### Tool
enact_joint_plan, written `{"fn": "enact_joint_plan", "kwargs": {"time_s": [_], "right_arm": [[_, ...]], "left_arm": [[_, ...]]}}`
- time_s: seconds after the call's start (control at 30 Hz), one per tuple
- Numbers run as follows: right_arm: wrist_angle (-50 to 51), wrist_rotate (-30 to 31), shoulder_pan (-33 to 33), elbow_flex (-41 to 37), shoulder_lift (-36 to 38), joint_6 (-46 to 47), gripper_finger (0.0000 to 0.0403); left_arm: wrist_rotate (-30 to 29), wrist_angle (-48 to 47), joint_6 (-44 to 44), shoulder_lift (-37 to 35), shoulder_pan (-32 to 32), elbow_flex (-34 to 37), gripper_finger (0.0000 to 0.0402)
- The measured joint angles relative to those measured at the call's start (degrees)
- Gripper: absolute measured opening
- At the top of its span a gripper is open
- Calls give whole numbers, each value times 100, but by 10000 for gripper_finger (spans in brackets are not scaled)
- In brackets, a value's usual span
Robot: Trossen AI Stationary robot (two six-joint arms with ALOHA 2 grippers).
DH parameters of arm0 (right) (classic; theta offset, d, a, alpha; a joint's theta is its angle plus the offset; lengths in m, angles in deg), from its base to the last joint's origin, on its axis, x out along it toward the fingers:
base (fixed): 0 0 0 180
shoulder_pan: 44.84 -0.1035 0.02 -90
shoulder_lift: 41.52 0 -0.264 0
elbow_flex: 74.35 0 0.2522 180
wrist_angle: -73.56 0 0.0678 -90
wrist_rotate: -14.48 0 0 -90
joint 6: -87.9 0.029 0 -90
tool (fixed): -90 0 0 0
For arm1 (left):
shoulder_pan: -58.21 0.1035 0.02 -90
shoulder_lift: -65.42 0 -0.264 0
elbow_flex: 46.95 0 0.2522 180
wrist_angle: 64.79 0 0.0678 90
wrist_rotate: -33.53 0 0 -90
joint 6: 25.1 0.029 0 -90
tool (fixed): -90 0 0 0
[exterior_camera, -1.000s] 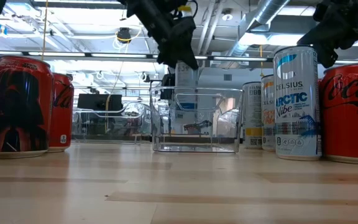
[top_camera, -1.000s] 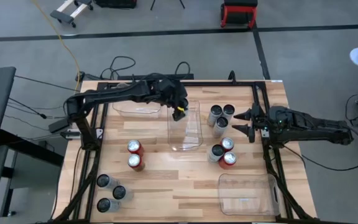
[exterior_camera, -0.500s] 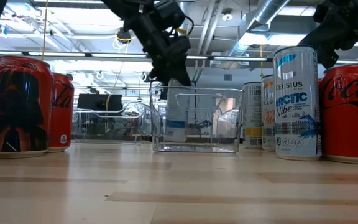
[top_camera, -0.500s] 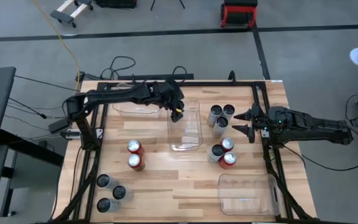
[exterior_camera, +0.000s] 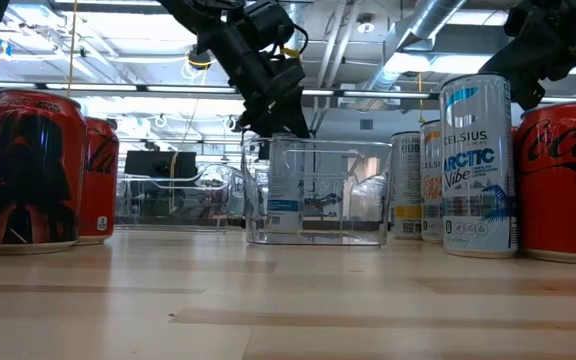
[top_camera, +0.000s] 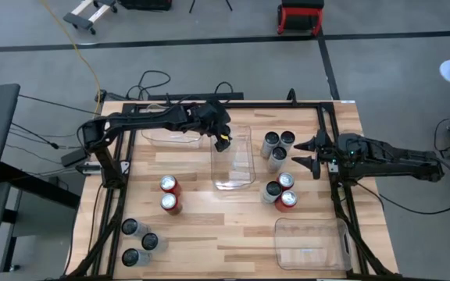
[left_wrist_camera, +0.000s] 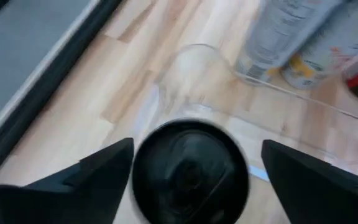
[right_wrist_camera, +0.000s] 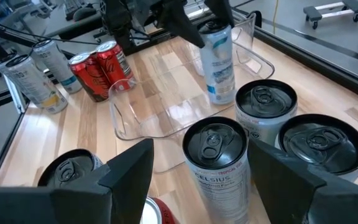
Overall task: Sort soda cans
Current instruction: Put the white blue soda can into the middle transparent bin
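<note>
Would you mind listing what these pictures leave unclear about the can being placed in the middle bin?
- Left gripper: the gap between its fingers and the pale silver-blue can is blocked by the arm in the high view.
- Clear plastic middle bin: whether the can touches its floor is blurred by bin walls in the low view.
- Left wrist view: blurred.

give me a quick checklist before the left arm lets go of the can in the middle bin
1. Can inside the middle bin: ok, it stands at the bin's far end.
2. Can upright: ok in the right wrist view.
3. Can bottom resting on the bin floor: cannot tell; in the low view it looks down or nearly so.
4. Left gripper fingers spread off the can: ok; the fingers sit either side of the can top.
5. Right gripper out of the way: ok, open and waiting beside the silver cans, outside the bin.
</note>
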Motion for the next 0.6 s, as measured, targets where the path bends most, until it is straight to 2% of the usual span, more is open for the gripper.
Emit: {"fn": "enact_joint_plan", "kwargs": {"time_s": [0.1, 0.3, 0.6], "right_arm": [[0, 1, 0, 0, 2, 51, 281], [0, 12, 1, 0, 0, 61, 281], [-51, 431, 7, 0, 2, 61, 281]], "left_arm": [[-11, -11, 74, 2, 12, 0, 370], [-8, -87, 142, -144, 6, -40, 370], [-310, -550, 543, -899, -141, -199, 370]]}}
